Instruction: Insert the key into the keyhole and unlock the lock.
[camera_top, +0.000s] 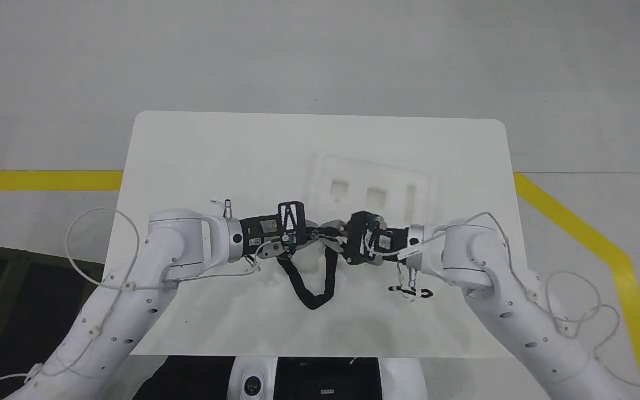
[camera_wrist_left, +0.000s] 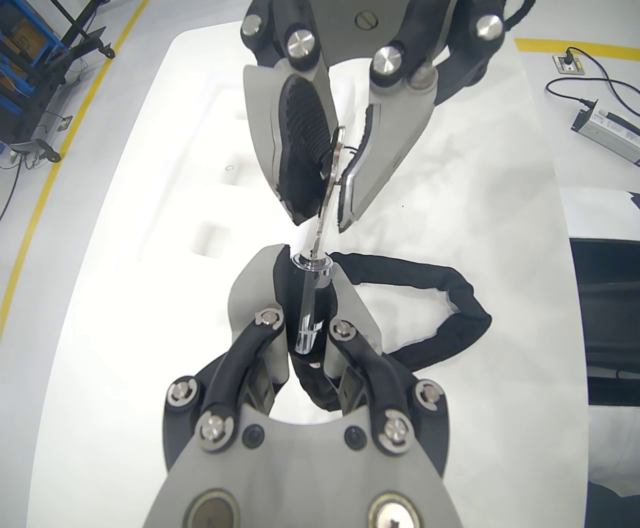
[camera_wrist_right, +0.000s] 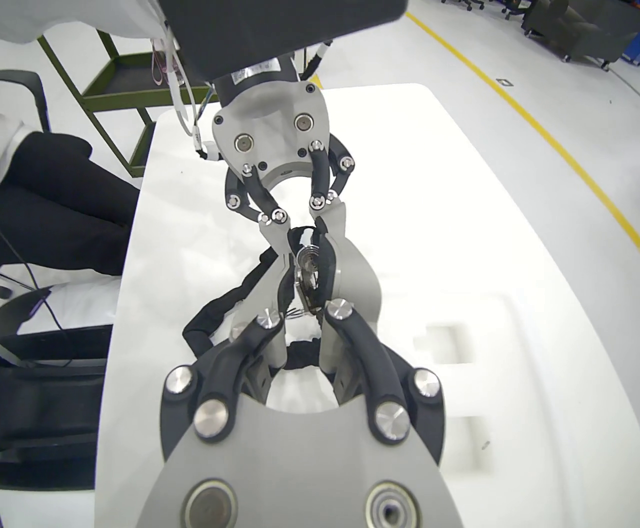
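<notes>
One lock (camera_top: 312, 288) mid-table (camera_top: 200, 150), top view; black fabric-sleeved loop trailing on white top.
Left wrist: left gripper (camera_wrist_left: 310, 280) clamped on chrome cylinder; right gripper (camera_wrist_left: 320, 222) mesh pads (camera_wrist_left: 300, 130) pinching flat metal key (camera_wrist_left: 327, 200), tip at keyhole (camera_wrist_left: 314, 260).
Right wrist: key edge-on, facing round lock face.

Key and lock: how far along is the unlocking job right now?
Done: left gripper holds the lock, right gripper holds the key. In hand: the key's tip meets the keyhole, most of the blade outside. Left: pushing it fully in, turning it, freeing the black cable.
</notes>
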